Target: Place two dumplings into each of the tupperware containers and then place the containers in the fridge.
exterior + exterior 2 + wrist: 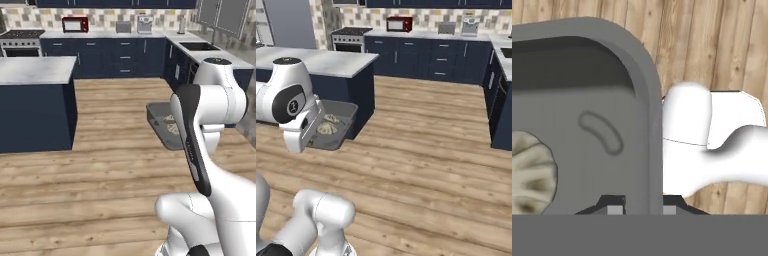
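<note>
A shallow grey tupperware container (340, 111) hangs in the air above the wooden floor, beside the island counter. My gripper (643, 210) is shut on its near wall (644, 125), with one dark fingertip (614, 209) inside the box and the other outside. Two beige dumplings (326, 128) lie inside it; the hand view shows part of one dumpling (532, 172) at the left edge. In the left base view the container (159, 120) sticks out from behind my arm. A tall grey panel at the far left, beside the stove, looks like the fridge (290, 22).
The dark blue island with a pale top (326, 60) stands just left of the held container. Blue cabinets and a counter with a red microwave (399, 23) line the back wall. A sink counter (200, 47) runs along the right. Open wooden floor (421, 150) lies between.
</note>
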Controlling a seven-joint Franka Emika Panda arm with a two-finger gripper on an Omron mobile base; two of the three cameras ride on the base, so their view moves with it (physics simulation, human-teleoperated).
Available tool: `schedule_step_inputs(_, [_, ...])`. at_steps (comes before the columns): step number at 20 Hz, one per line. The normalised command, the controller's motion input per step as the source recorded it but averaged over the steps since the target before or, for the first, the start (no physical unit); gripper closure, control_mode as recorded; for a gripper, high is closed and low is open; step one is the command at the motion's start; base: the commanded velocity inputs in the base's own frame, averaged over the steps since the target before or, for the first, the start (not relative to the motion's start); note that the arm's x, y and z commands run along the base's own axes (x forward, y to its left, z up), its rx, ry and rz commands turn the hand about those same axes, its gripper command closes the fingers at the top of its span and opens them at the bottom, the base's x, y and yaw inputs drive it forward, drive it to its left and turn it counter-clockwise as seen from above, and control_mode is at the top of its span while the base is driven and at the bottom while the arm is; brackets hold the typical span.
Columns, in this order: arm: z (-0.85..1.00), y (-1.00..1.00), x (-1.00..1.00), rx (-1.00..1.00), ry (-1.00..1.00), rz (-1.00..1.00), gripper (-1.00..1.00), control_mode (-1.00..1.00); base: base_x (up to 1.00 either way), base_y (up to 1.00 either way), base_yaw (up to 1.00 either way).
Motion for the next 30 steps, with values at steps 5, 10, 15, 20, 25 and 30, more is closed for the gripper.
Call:
schedule_step_inputs(5, [0.0, 0.0, 0.0, 0.0, 0.0, 0.0, 1.0, 1.0, 1.0, -0.35, 0.04])
schedule_step_inputs(10, [0.0, 0.0, 0.0, 0.0, 0.0, 0.0, 1.0, 1.0, 1.0, -0.52, -0.05])
schedule_step_inputs(15, [0.0, 0.0, 0.0, 0.0, 0.0, 0.0, 1.0, 1.0, 1.0, -0.31, -0.13])
schedule_step_inputs(20, [0.0, 0.0, 0.0, 0.0, 0.0, 0.0, 1.0, 1.0, 1.0, -0.13, -0.08])
schedule_step_inputs(25, [0.0, 0.0, 0.0, 0.0, 0.0, 0.0, 1.0, 1.0, 1.0, -0.27, 0.0])
schedule_step_inputs(30, [0.0, 0.0, 0.0, 0.0, 0.0, 0.0, 1.0, 1.0, 1.0, -0.56, 0.0])
